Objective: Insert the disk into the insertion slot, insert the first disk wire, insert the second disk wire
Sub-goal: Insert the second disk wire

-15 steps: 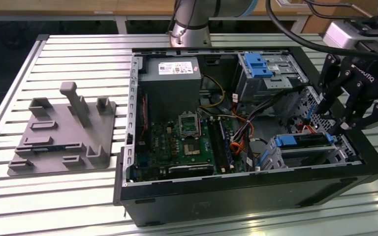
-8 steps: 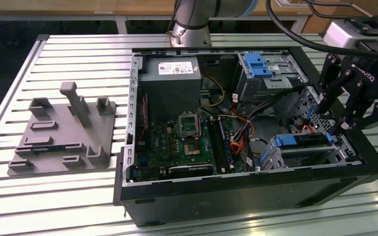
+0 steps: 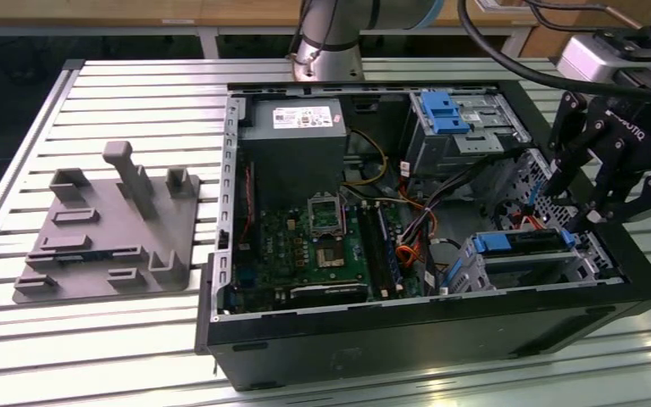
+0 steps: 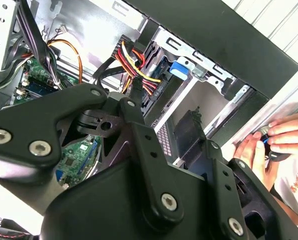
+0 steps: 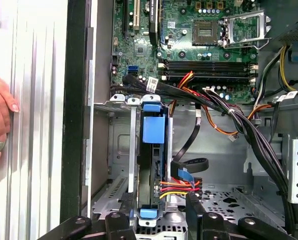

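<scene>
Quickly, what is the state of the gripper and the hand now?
Gripper: open, holding nothing, above the disk in the insertion slot.
Person's hand: held up beside the case.

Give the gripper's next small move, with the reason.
Probably ease down toward the red-yellow-black wire bundle beside the blue-framed silver disk: the disk already sits in the perforated metal slot, and the open gripper hovers by its wired end.

Bright, even light w/ glare on slatted table (image 3: 77, 339) in exterior view; PC case (image 3: 416, 339) interior shadowed.
</scene>
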Robot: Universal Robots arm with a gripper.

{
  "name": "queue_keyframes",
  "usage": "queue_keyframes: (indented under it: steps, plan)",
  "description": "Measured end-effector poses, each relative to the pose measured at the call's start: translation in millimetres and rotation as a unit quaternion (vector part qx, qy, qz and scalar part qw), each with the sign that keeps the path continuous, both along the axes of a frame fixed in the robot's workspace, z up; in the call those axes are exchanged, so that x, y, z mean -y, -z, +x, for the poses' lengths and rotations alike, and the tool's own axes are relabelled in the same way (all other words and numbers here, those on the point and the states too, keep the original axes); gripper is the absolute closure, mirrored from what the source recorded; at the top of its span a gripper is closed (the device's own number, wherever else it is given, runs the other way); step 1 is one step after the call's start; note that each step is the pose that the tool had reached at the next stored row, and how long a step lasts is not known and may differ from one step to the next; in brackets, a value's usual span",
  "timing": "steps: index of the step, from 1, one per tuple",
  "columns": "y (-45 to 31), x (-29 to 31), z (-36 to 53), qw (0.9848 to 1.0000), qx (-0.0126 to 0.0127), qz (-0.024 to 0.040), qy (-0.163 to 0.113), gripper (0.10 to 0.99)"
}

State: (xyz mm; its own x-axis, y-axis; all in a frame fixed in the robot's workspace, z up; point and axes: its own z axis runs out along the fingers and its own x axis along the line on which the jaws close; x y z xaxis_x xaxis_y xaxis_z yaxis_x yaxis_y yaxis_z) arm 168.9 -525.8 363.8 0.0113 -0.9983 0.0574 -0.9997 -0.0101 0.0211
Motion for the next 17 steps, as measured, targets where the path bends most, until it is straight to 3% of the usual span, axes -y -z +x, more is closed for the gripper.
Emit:
queue_keyframes:
  steps: [5, 9, 15, 16, 17]
  plan:
    - [-0.1, -17.3, 0.0, 0.9998, -0.0005, -0.0218, 0.0, 0.553]
    - [-0.1, -28.7, 0.0, 0.9989, -0.0018, -0.0463, 0.0, 0.553]
    - [0.0, -41.7, -0.2, 0.9978, -0.0041, -0.0664, 0.0, 0.553]
    - [0.1, -49.5, -0.4, 0.9968, -0.0055, -0.0796, 0.0, 0.631]
    - [0.2, -53.3, -0.9, 0.9963, -0.0058, -0.086, 0.0, 0.702]
